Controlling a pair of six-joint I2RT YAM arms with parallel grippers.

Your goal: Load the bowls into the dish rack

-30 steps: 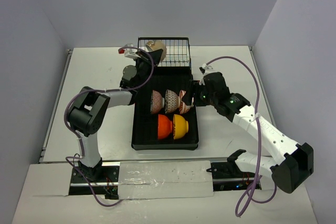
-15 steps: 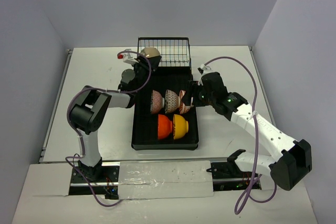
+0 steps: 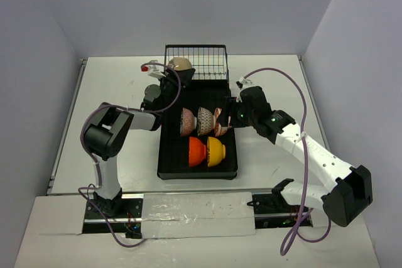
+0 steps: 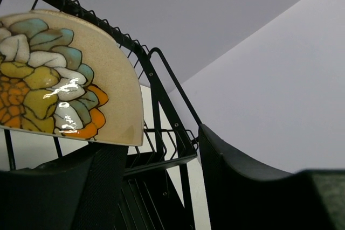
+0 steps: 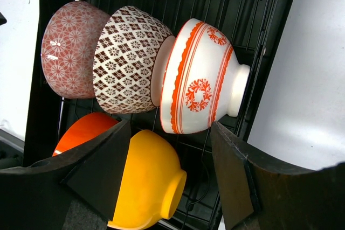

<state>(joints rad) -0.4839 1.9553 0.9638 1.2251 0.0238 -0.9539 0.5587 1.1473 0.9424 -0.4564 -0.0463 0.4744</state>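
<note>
Long black ribbed plastic dish rack [image 3: 168, 155] mid-table, seen from above, with an upright wire-grid basket [image 3: 210, 61] at its 12 o'clock end. In the basket's 9 o'clock corner, on edge against the wires, a glossy beige bowl [image 4: 64, 90], its outside painted with a flower in teal, yellow and orange. Just under its rim, the left gripper [image 4: 156, 144], matte black fingers apart, only wires in the gap; perhaps brushing the rim with one finger, hard to tell.

On the ribs mid-tray, three patterned bowls tipped on their sides and nested in a row: pinkish floral bowl [image 5: 67, 49] at 9 o'clock, brown lattice bowl [image 5: 126, 60] in the middle, red-on-white bowl [image 5: 202, 79] at 3 o'clock, foot outward. At 6 o'clock of these, smooth red-orange bowl [image 5: 81, 130] beside yellow-orange bowl [image 5: 148, 181]. Right gripper [image 5: 170, 124] at 3 o'clock of the row, fingers spread wide, clamped on nothing.
</note>
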